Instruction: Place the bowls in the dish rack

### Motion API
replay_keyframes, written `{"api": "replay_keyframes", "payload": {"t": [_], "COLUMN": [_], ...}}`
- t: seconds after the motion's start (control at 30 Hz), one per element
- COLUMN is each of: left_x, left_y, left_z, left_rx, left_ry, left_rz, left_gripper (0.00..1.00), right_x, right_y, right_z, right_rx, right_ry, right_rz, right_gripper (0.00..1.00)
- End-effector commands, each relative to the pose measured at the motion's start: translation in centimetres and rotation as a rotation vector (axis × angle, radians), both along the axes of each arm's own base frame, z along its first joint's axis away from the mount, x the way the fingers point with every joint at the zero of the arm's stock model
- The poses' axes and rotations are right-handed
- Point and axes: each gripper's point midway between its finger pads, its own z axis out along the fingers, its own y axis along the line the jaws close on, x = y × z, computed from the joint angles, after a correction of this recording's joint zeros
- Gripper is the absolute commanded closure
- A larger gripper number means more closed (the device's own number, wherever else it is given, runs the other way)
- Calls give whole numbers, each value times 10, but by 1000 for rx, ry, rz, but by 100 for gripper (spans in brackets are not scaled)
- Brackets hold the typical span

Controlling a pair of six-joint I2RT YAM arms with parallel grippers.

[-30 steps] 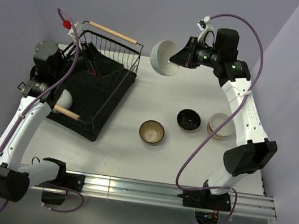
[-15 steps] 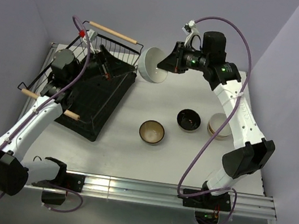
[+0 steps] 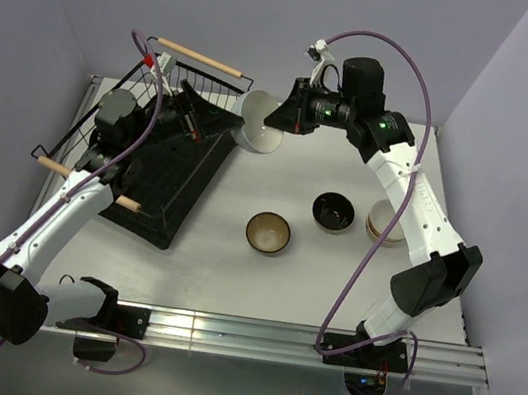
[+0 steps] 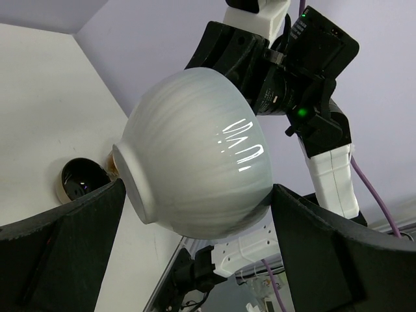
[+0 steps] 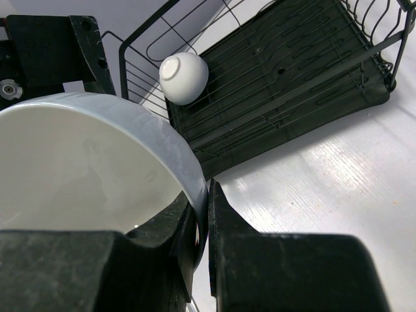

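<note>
My right gripper (image 3: 277, 121) (image 5: 208, 201) is shut on the rim of a white bowl (image 3: 259, 124) (image 5: 84, 169) and holds it in the air at the right edge of the dish rack (image 3: 163, 165) (image 5: 292, 84). From above the rack, my left gripper (image 3: 211, 120) (image 4: 198, 188) faces it, open, one finger either side of that bowl (image 4: 195, 169). Whether the fingers touch it I cannot tell. A second white bowl (image 5: 184, 78) lies in the rack. On the table sit a brown bowl (image 3: 268, 233), a black bowl (image 3: 333, 212) (image 4: 81, 179) and stacked cream bowls (image 3: 388, 223).
The rack has a wooden rod handle at the back (image 3: 199, 56) and another at the front left (image 3: 84, 183). The white table (image 3: 259, 288) ends at walls behind and on both sides. A metal rail (image 3: 271, 336) runs along the near edge.
My right arm has carried the white bowl left and down to the rack's edge. My left gripper has moved a little closer to the bowl and turned slightly.
</note>
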Motion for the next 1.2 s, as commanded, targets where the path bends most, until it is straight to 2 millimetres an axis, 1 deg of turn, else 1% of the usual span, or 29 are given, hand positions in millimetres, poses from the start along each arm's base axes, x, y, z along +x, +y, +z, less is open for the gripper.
{"api": "replay_keyframes", "payload": {"t": [0.0, 0.33, 0.63, 0.73, 0.77, 0.8, 0.83, 0.9, 0.93, 1.03, 1.07, 1.1, 1.13, 1.17], "left_x": [-4, -12, -11, -8, -6, -5, -4, -4, -4, -2, -2, -1, 1, 1], "left_y": [1, -3, -7, -7, -7, -6, -5, -6, -6, -4, -3, -3, 0, 1], "left_z": [12, 16, 18, 16, 14, 14, 14, 14, 12, 10, 10, 9, 9, 9], "left_rx": [-14, -8, 13, 27, 37, 38, 40, 40, 40, 37, 33, 32, 30, 27], "left_ry": [-40, -53, -67, -67, -62, -63, -61, -61, -53, -45, -39, -35, -31, -24], "left_rz": [15, -6, -8, 2, 13, 18, 24, 22, 20, 28, 29, 30, 38, 41], "left_gripper": [1, 1, 8, 17, 26, 31, 41, 53, 64, 84, 93, 99, 100, 100], "right_x": [-4, 16, 17, 16, 15, 15, 15, 14, 14, 13, 13, 14, 14, 15], "right_y": [4, 0, 3, 6, 6, 7, 8, 9, 9, 11, 11, 12, 12, 12], "right_z": [33, 18, 17, 17, 17, 16, 17, 17, 17, 15, 15, 15, 14, 14], "right_rx": [48, -36, -73, -80, -80, -80, -79, -78, -76, -68, -69, -69, -71, -70], "right_ry": [-105, -117, -139, -142, -142, -141, -141, -142, -138, -125, -124, -124, -120, -119], "right_rz": [9, -92, -115, -112, -111, -109, -108, -103, -103, -93, -93, -92, -92, -94], "right_gripper": [100, 100, 100, 100, 100, 100, 100, 100, 100, 100, 100, 100, 99, 91]}}
